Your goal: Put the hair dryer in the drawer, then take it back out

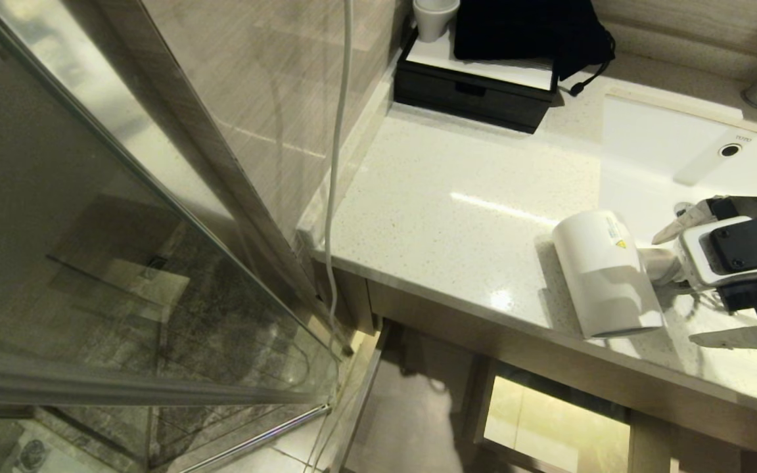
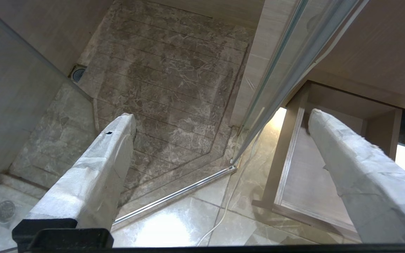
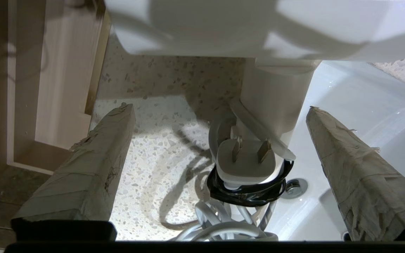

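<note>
The hair dryer (image 1: 605, 272) lies on the speckled worktop (image 1: 457, 197), beside the sink (image 1: 674, 141). The right tool (image 3: 220, 165) (jaws spread wide) straddles its handle, gripping nothing. The left tool (image 2: 220, 168) hangs open above the floor.

The hair dryer (image 1: 605, 272) is lying on the tabletop (image 1: 457, 217) left of the sink (image 1: 667, 151), with the right pincer (image 1: 713, 289) sitting just beside it, its fingers either side of the handle.

The right gripper (image 1: 681, 276) runs off the head view's right edge. The hair dryer (image 3: 223, 28) barrel is cropped along the right wrist view's top.
</note>
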`<state>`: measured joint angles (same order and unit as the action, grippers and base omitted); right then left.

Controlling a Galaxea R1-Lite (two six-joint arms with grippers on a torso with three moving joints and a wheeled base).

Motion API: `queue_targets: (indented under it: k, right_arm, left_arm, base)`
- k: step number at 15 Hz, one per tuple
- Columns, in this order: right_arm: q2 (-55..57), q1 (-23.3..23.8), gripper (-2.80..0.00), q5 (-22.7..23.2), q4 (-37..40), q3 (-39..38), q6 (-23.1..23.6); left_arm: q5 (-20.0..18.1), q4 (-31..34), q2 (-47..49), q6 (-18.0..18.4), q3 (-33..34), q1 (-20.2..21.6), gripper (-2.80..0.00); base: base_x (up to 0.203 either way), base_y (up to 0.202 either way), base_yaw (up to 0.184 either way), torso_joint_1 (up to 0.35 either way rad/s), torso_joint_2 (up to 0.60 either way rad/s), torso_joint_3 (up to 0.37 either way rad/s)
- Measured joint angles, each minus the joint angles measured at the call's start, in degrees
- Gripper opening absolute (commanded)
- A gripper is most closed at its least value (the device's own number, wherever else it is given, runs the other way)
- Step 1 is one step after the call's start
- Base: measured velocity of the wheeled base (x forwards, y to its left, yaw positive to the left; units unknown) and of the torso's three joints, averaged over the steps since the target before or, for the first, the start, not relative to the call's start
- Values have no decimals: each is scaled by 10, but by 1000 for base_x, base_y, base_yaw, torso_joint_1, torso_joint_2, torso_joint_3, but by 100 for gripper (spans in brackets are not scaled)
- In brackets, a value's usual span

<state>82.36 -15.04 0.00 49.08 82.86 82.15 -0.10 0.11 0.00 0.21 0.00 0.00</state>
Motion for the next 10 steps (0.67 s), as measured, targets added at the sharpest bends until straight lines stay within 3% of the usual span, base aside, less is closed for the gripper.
queue_targets:
  k: [5, 10]
  right_arm:
    - [13, -18, 0, 0, -31, -6, -40]
    - [26, -22, 0, 0, -83, -20, -50]
  left_arm:
    - [0, 0, 0, 0, 0, 0, 0]
    - [0, 0, 0, 0, 0, 0, 0]
  base:
    - [0, 0, 0, 0, 0, 0]
    - [0, 0, 0, 0, 0, 0]
